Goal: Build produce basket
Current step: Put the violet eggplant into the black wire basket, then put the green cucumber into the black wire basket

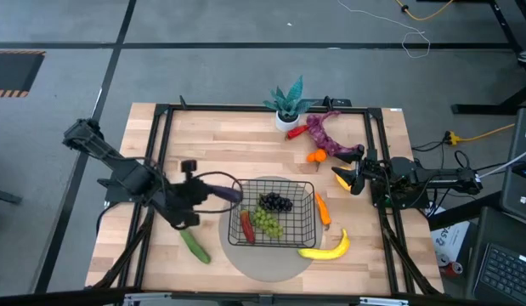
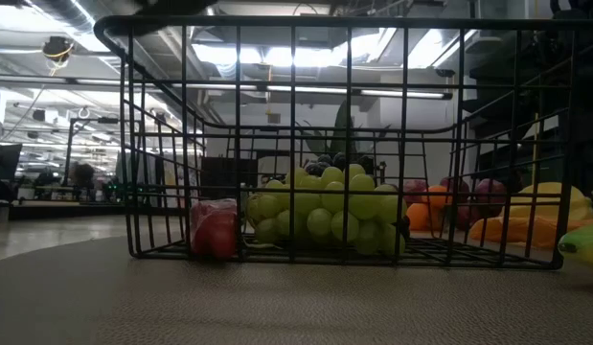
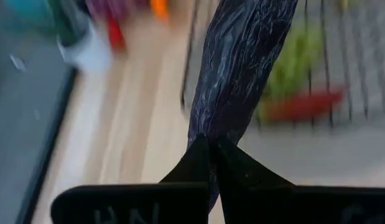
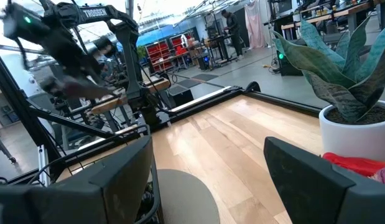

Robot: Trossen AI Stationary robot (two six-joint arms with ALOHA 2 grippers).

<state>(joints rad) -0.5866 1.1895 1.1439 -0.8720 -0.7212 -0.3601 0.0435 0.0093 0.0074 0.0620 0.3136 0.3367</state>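
Wooden tabletop point(image 1: 220, 144), grey round mat point(image 1: 271, 262) near the front, and the basket point(image 1: 307, 223) is parked on it. Green grapes point(image 1: 266, 222), dark grapes point(image 1: 275, 202) and a red pepper point(image 1: 246, 228) are already sat inside. An eggplant point(image 3: 242, 81) is pinched tight by the left gripper point(image 1: 218, 192) just beside the basket's left edge. The right gripper point(image 1: 352, 178) is held wide apart, nothing in it, over by the right side. Banana point(image 1: 327, 248) and cucumber point(image 1: 195, 246) are left lying outside.

Colours on the table
Black basket point(image 1: 292, 191) holds green grapes point(image 1: 267, 222); yellow banana point(image 1: 327, 248) outside; eggplant point(image 3: 242, 68) dark purple.
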